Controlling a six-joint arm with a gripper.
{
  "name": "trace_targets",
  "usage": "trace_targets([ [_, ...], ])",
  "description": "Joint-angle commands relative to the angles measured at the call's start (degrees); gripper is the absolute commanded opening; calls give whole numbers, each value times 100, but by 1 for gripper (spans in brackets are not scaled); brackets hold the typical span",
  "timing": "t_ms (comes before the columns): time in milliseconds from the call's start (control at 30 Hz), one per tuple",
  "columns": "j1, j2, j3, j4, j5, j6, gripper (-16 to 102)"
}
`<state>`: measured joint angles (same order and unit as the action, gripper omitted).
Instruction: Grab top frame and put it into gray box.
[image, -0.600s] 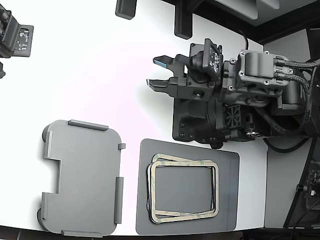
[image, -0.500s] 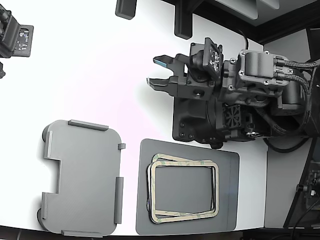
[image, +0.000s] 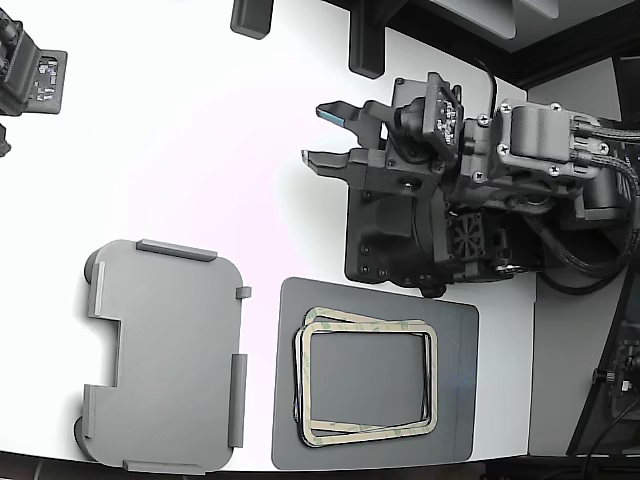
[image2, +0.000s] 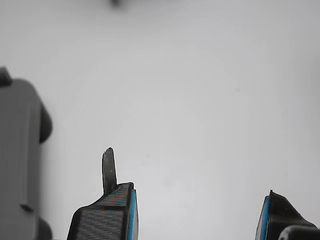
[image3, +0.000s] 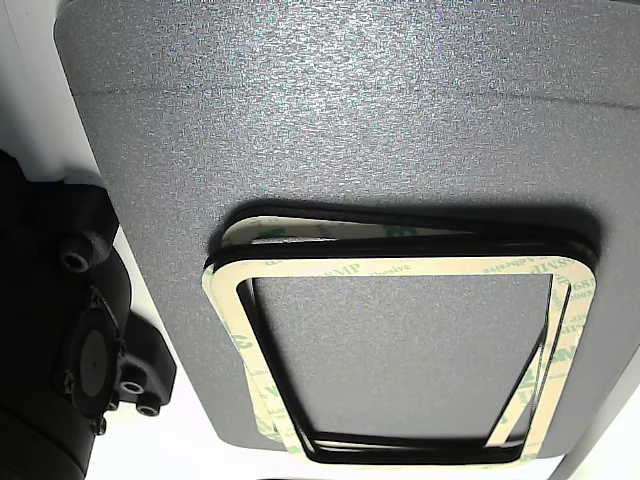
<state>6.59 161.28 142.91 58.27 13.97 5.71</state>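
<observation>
Bright, even light washes the white bench (image: 200, 130) nearly featureless — the wrist view's gray box (image2: 17, 160) is blurred, shadows faint.

Wrist view: gray box (image2: 20, 160) blurred and cut off at the frame edge, only one rounded corner showing. Gripper (image2: 197, 215) fingertips cropped by the picture's edge. Other view: frame stack (image3: 400, 345) wholly in view, just above the frame's lower edge; number of frames under the top frame (image3: 400, 268) unclear, possibly three. Dark mat (image3: 330, 120) runs out of frame.
</observation>
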Motion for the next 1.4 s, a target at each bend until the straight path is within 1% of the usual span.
trace_targets([
  [0, 396, -272, -765, 105, 308, -1564, 100],
  [67, 633, -439, -1037, 281, 387, -3129, 100],
  [133, 703, -536, -1195, 360, 220, -4210, 100],
  [167, 703, -571, -1239, 439, 79, -4772, 98],
  [233, 703, -624, -1239, 475, -211, -6311, 100],
  [300, 721, -694, -1248, 563, -404, -7269, 98],
  [400, 1125, -984, -1503, 1081, -352, -9316, 97],
  [467, 1389, -1266, -1775, 1477, -439, -10608, 96],
  [500, 1503, -1433, -1934, 1705, -519, -11021, 97],
  [567, 1740, -1793, -2206, 2030, -659, -11435, 96],
  [667, 2065, -2162, -2479, 2250, -853, -11663, 95],
  [833, 2742, -2452, -2610, 2338, -870, -12120, 99],
  [967, 3349, -2892, -2944, 2566, -826, -12270, 92],
  [1067, 3489, -3437, -3384, 2927, -1055, -12401, 97],
  [1133, 3788, -3788, -3621, 3182, -940, -12366, 100],
  [1200, 4113, -3964, -3647, 3243, -826, -12261, 100],
  [1267, 4377, -4034, -3586, 3226, -914, -12103, 100],
  [1367, 4816, -4192, -3639, 3173, -1002, -11777, 93],
])
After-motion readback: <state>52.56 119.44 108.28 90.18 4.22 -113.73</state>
